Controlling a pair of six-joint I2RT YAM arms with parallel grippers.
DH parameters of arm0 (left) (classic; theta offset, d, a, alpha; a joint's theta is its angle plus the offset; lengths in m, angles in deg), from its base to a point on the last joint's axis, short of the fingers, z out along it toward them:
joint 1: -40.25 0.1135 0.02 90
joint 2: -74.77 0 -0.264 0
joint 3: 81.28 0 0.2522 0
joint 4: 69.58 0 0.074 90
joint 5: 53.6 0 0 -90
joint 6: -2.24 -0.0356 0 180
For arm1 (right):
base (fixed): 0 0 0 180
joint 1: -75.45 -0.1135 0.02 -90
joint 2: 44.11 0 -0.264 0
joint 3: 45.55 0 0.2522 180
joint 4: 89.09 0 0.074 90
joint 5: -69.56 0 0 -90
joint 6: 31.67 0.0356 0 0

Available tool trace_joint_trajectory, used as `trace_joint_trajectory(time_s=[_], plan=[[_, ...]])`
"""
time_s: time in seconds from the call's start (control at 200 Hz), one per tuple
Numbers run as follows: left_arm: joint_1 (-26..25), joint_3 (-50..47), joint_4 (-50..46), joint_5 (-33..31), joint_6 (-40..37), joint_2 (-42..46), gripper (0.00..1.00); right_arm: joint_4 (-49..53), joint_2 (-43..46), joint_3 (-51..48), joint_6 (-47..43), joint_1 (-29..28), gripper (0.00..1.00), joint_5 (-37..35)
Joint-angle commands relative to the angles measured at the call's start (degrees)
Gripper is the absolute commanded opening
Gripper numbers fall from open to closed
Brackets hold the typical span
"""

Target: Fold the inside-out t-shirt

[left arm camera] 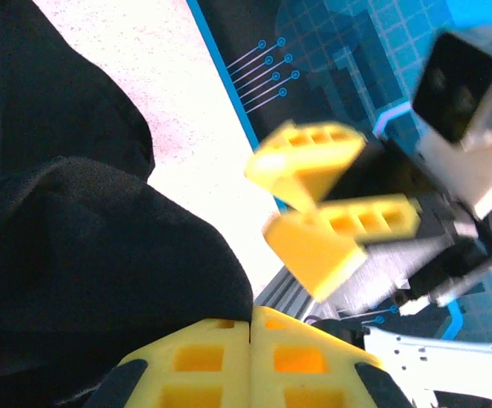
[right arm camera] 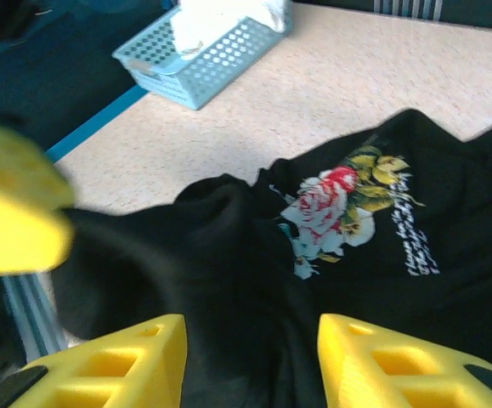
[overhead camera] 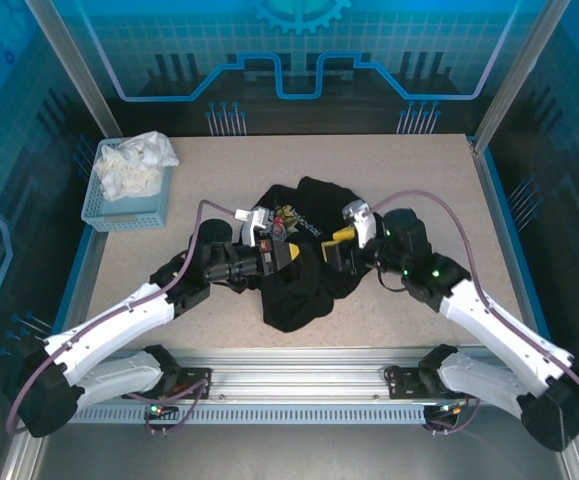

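The inside-out t-shirt is a black heap at the table's middle, and its pink-white flower print faces up. My left gripper holds part of the shirt up high from the left. Its yellow fingers are closed together, with a fold of the black fabric caught at their tips. From the right, my right gripper faces it closely. The right gripper's fingers stand apart over the cloth with nothing pinched between them. In the left wrist view the right gripper hangs just beyond the left's tips.
A light blue basket holding white cloth sits at the table's back left. Bare speckled tabletop surrounds the shirt. A metal rail runs along the near edge between the arm bases.
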Motion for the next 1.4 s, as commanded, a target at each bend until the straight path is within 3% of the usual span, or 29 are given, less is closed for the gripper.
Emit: trace_joint_trajectory(time_s=[0.0,0.2,0.32,0.44,0.54,0.66,0.77,0.9,1.12,1.391], plan=[[0.1,2.5,2.6,-0.2,3.8,-0.7,0.0,-4.7,2.3,-4.2,-4.6,-4.9,0.47,1.0],[0.0,3.5,0.4,0.6,4.0,-0.6,0.0,-10.6,-1.9,-3.1,-6.8,-9.6,0.44,2.7],[0.0,2.9,0.4,0.4,3.5,0.3,0.0,-10.8,-5.8,-0.4,-6.8,-9.8,0.36,0.6],[0.0,2.4,-0.6,-0.8,2.4,1.2,0.0,-10.6,-6.9,1.1,-6.8,-9.8,0.21,-0.4],[0.0,2.4,-1.8,-2.1,0.9,1.7,0.0,-9.6,-5.9,0.9,-7.2,-9.7,0.0,0.2],[1.1,2.3,-2.2,-4.2,-2.1,3.3,0.0,-6.1,-3.2,0.8,-7.5,-7.5,0.0,4.6],[1.6,-1.4,2.4,-4.9,-9.7,6.7,0.3,-7.8,-3.4,1.1,-2.3,-1.9,0.0,17.0],[1.6,-5.0,2.4,-3.3,-16.9,10.7,0.44,-10.2,-4.9,1.9,1.5,0.4,0.0,23.0],[1.3,-6.0,2.9,2.8,-19.9,9.4,0.48,-9.7,-6.0,3.2,1.7,2.2,0.0,25.1],[1.2,-3.7,3.6,3.6,-22.0,2.5,0.47,-9.1,-5.3,2.4,1.7,2.6,0.0,24.7]])
